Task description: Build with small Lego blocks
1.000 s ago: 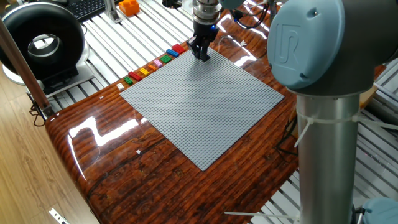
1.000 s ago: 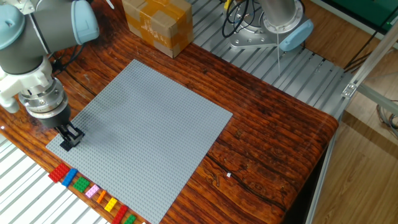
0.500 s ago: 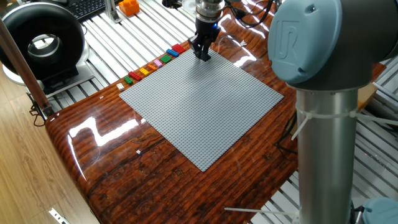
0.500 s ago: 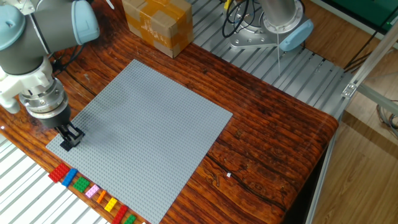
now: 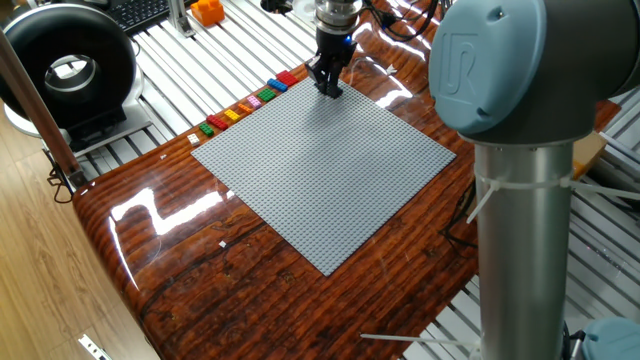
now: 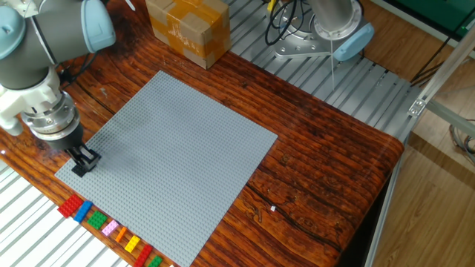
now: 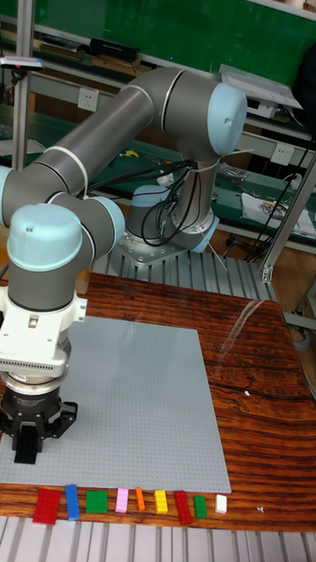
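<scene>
The small Lego blocks (image 7: 121, 501) lie in a single row on the wooden table along the near edge of the grey baseplate (image 7: 132, 395): red, blue, green, pink, orange, yellow, red, green, white. The same row of blocks (image 5: 245, 104) runs beside the baseplate (image 5: 330, 170) in one fixed view, and the blocks (image 6: 107, 228) lie below the baseplate (image 6: 171, 148) in the other. My gripper (image 6: 83, 165) hangs low over the plate's corner nearest the red end of the row. The black fingers of the gripper (image 5: 328, 88) stand apart at the tips. No block shows between the fingertips of the gripper (image 7: 26, 452).
A cardboard box (image 6: 187, 28) stands beyond the far corner of the plate. The arm's base (image 6: 319, 37) is bolted behind the table. An orange chunky object (image 5: 207, 11), a keyboard (image 5: 140, 12) and a black round device (image 5: 68, 65) sit off the table. The arm's column (image 5: 520, 220) blocks the right foreground.
The gripper has stayed over the plate's corner by the red block, still low over the studs. The blocks have not moved.
</scene>
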You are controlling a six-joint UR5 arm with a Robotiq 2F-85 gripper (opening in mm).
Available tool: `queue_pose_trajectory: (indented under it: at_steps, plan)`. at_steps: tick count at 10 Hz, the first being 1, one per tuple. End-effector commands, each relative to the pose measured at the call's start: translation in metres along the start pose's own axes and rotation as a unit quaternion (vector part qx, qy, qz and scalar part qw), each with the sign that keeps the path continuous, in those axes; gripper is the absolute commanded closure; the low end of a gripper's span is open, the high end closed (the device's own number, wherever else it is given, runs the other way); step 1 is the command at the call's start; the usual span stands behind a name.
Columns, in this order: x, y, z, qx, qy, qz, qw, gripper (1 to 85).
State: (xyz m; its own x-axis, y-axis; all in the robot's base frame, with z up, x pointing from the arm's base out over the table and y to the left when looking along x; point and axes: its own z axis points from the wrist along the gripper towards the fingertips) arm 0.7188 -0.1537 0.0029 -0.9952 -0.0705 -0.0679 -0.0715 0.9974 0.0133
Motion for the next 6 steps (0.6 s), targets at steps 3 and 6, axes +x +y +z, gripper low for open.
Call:
queue_pose_trajectory:
  at_steps: [3,6]
  plan:
    - [0.0001,-0.0029,-0.0011,-0.002,0.002,-0.017,0.9999,52.0]
    - [0.0016,-0.0064,-0.0031,-0.002,0.007,-0.024,0.9997,46.3]
